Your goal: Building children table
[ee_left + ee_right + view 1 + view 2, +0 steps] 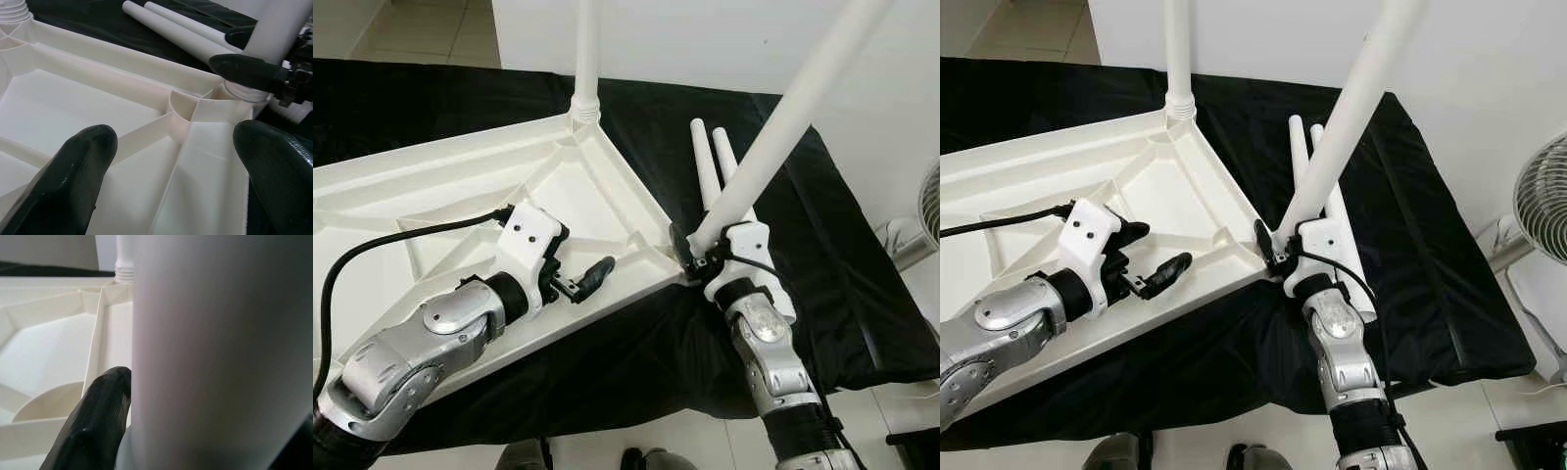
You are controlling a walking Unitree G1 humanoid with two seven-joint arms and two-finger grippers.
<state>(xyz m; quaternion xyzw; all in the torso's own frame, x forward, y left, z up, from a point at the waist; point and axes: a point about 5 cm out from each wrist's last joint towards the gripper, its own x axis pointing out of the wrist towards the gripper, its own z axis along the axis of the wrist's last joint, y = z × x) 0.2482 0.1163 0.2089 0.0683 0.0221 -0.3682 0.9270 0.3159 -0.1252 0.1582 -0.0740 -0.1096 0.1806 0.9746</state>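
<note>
The white table top (460, 186) lies upside down on a black cloth. One white leg (586, 54) stands upright in its far corner socket. My right gripper (693, 253) is shut on a second leg (783, 117), which leans to the right with its foot at the near right corner socket (239, 90). In the right wrist view this leg (220, 352) is close up beside one black finger (93, 431). My left gripper (576, 266) hovers open over the ribbed underside, a short way left of that corner, holding nothing. Two loose legs (710, 162) lie side by side on the cloth beyond the corner.
The black cloth (822, 255) covers the work surface and ends at the near and right edges. A white fan (1542, 196) stands at the right. A white wall runs behind, and pale floor tiles (421, 29) show at the far left.
</note>
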